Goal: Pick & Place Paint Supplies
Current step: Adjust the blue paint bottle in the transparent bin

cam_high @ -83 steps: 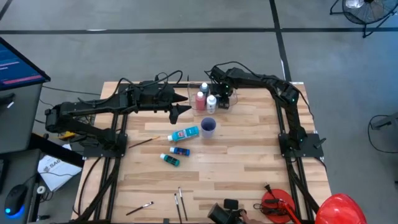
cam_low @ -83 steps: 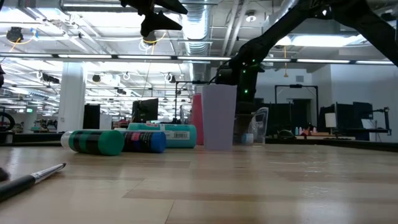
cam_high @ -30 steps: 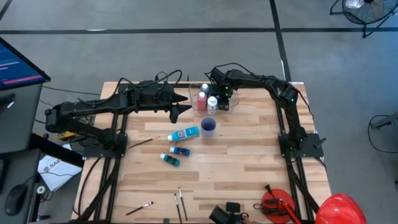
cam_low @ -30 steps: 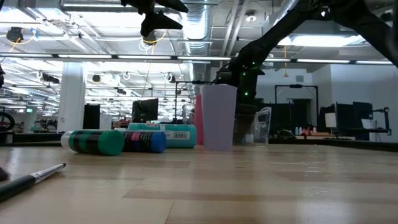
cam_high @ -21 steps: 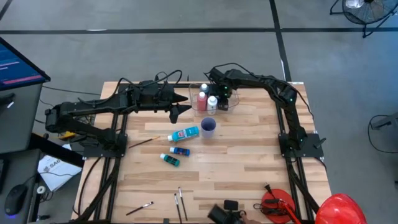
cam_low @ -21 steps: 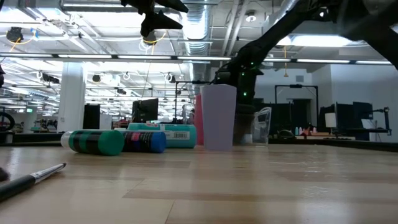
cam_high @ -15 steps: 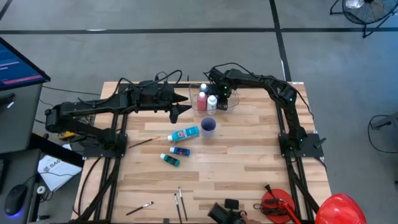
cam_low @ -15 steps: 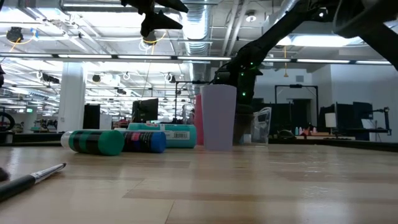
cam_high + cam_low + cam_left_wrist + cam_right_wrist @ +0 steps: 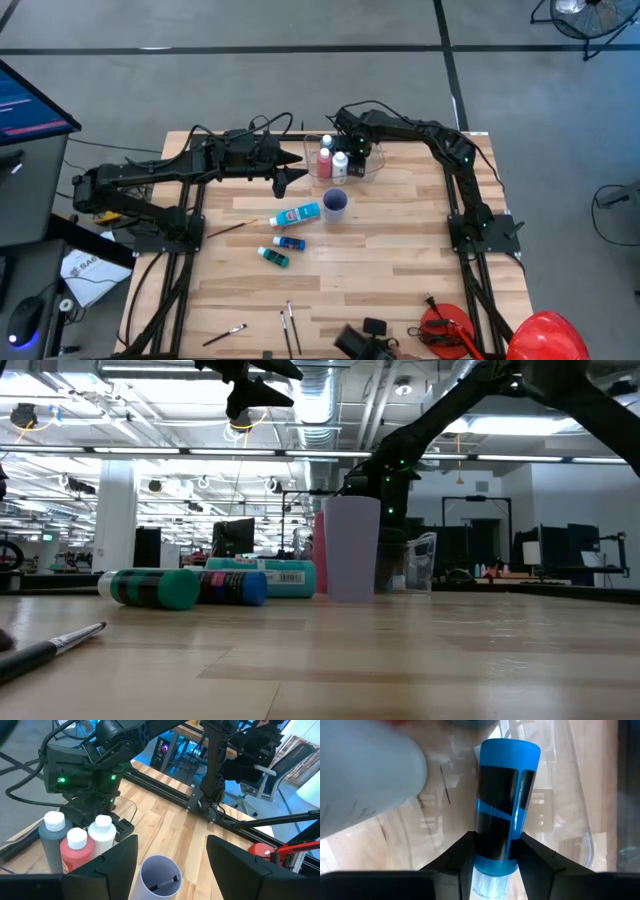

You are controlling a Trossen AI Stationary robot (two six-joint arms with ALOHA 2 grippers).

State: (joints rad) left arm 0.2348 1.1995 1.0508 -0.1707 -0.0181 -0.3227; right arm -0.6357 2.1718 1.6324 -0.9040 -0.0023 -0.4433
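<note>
My right gripper [image 9: 352, 152] reaches down into the clear tub [image 9: 371, 170] at the table's far side, shut on a blue paint bottle with a black label [image 9: 502, 810]. Red [image 9: 77, 851], white [image 9: 103, 835] and dark teal [image 9: 50, 840] white-capped bottles stand upright in the tub beside it. A large light blue bottle [image 9: 297, 215], a small blue one [image 9: 290, 243] and a teal one [image 9: 273, 257] lie on their sides on the table. My left gripper [image 9: 290, 178] hangs open in the air left of the purple cup [image 9: 335, 203], touching nothing. My right gripper pinches the blue bottle between its two fingers [image 9: 464, 851], on its opposite sides near the capped end [image 9: 492, 857]. The fingers come from above, pointing down across the bottle. The bottle lies on its side between them inside the tub; whether its base touches the tub floor I cannot tell.
Thin brushes lie at the table's left [image 9: 238, 227] and near its front edge [image 9: 289, 322], [image 9: 226, 334]. The cup [image 9: 160, 875] has a dark thing inside. A red tool [image 9: 445, 328] lies at the near right corner. Bare wood lies between cup and right arm base.
</note>
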